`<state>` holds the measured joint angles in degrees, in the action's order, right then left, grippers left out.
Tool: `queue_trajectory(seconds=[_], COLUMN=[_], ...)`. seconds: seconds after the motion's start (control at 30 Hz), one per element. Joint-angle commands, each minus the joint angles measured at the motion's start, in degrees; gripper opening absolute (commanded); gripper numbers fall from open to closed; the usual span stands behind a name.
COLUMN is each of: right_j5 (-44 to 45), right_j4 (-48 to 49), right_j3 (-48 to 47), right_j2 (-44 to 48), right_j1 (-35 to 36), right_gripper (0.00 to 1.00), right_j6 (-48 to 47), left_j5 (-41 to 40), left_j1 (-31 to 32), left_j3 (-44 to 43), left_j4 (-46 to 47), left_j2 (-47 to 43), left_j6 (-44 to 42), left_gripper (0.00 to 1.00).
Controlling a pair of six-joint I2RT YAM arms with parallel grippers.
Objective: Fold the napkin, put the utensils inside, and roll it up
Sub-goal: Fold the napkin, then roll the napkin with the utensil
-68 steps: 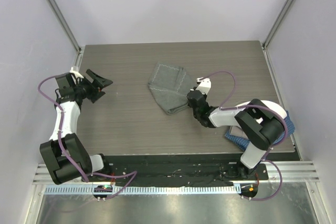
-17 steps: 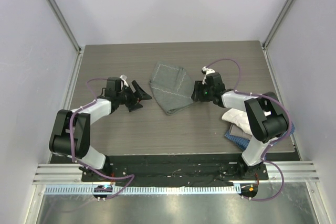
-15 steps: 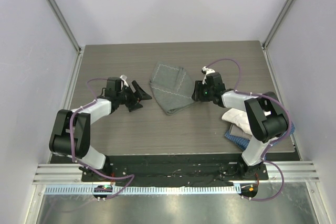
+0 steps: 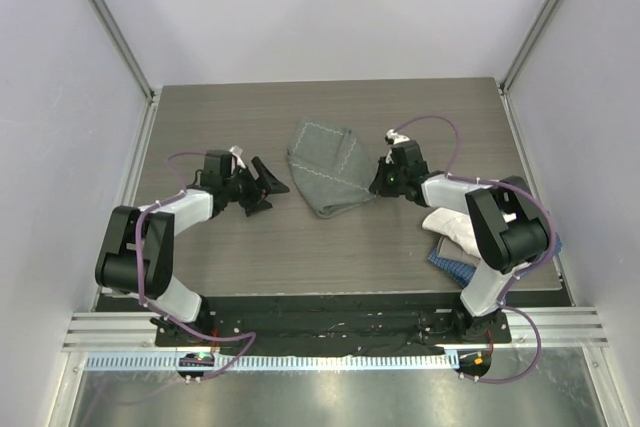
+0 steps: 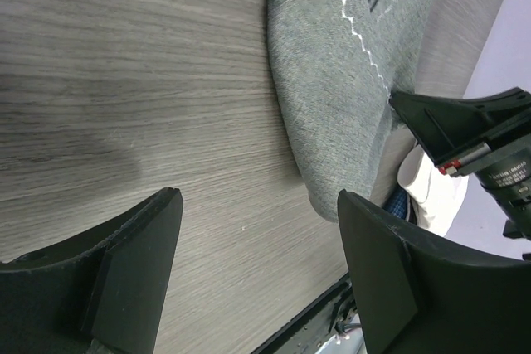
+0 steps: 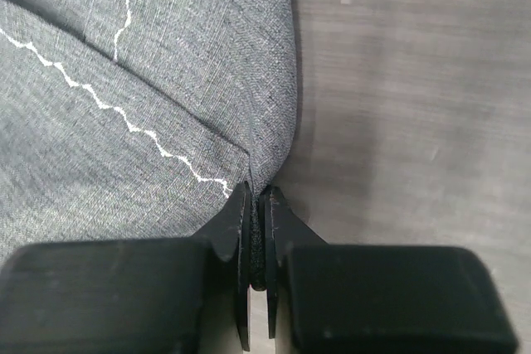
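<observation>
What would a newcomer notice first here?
The grey-green napkin lies loosely folded mid-table, the fingers of the right gripper shut on its right edge. The left gripper stands open just left of it, and a cream-white cloth lies over a blue checked cloth by the right arm.

Top external looks steeply down from high behind the near edge, taking in the whole table [image 4: 300, 247]; left wrist skims low over the wood, facing the napkin [image 5: 332, 80] from nearby; right wrist hangs very close above its edge; all three share that napkin.
</observation>
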<state>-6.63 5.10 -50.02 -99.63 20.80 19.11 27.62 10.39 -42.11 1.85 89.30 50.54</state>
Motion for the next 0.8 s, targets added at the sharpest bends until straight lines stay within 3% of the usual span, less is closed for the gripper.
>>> queue_trajectory(seconds=[0.0, 0.3, 0.43, 0.63, 0.77], right_j5=[4.32, 13.22, 15.07, 16.47, 17.27], right_j4=[-6.32, -7.04, -6.42, -7.04, -7.30], right_j3=[3.78, 9.76, 11.52, 11.52, 11.44], right_j2=[4.36, 8.66, 9.02, 8.49, 8.32], right_j1=[4.67, 17.34, 18.49, 18.49, 18.49], right_gripper=[0.01, 0.01, 0.01, 0.01, 0.01], right_j6=[6.10, 25.34, 27.38, 26.85, 27.20], left_j5=[1.03, 3.85, 2.36, 4.81, 5.61], left_j1=[0.15, 1.30, 1.30, 1.47, 2.35], left_j3=[2.99, 9.58, 11.96, 12.22, 13.36], left_j4=[4.74, 10.98, 11.60, 12.04, 12.21], left_j2=[-1.05, -1.84, -2.64, -1.06, -2.02], left_j6=[0.52, 2.63, 2.54, 3.24, 3.16], left_gripper=[0.80, 0.80, 0.79, 0.66, 0.66])
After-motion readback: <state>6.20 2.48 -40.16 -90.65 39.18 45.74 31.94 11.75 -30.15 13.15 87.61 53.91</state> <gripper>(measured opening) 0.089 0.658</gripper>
